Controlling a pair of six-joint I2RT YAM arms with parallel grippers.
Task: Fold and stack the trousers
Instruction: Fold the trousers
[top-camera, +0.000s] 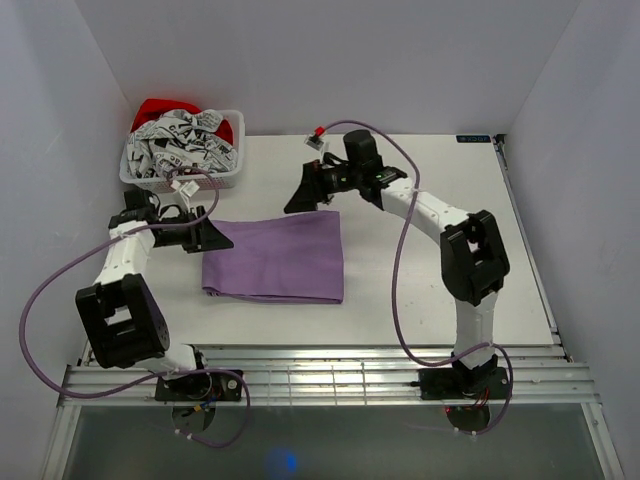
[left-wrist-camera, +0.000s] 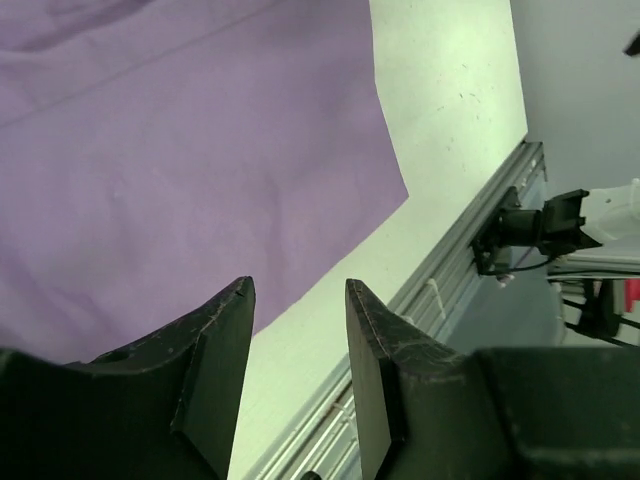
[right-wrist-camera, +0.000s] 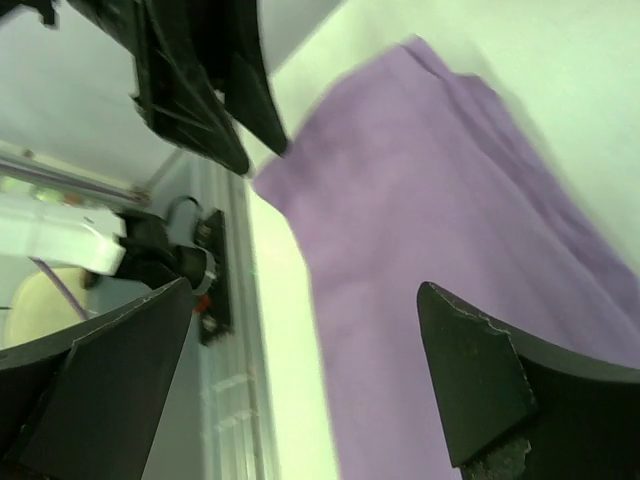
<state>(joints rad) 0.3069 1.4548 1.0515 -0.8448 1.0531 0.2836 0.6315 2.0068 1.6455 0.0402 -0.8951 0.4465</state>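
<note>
While my two arms hung over the cloth, neither held anything. My right gripper (right-wrist-camera: 305, 295) stood with its jaws spread wide around empty air. My left gripper (left-wrist-camera: 298, 300) showed a narrower gap, also empty.

The right one hovered just past the far edge of the trousers (top-camera: 275, 258), and the left one sat at their far left corner. The trousers lay folded into a flat lilac rectangle on the table (top-camera: 440, 200), left of centre, with their near edge well short of the rail (top-camera: 330, 375).

I judged that I was stationed at the far edge because it was the working side. From there both grippers could take a corner each for another fold, or lift the bundle away to be stacked.

Behind my left arm stood a white basket (top-camera: 228, 178), heaped with tangled black-and-white and red cloth. I took it for more laundry, but that was a guess.

Much stayed out of sight. No waistband showed in any view, and the legs could not be told apart. Only a hint of doubled cloth at the near left corner suggested layers, and I could not tell how many.

From above I could not tell whether my left fingers touched the fabric or hung just clear of it. My right wrist view was smeared with blur, and the dark shape at its top was probably my other gripper. No stack of folded clothes was visible anywhere.
</note>
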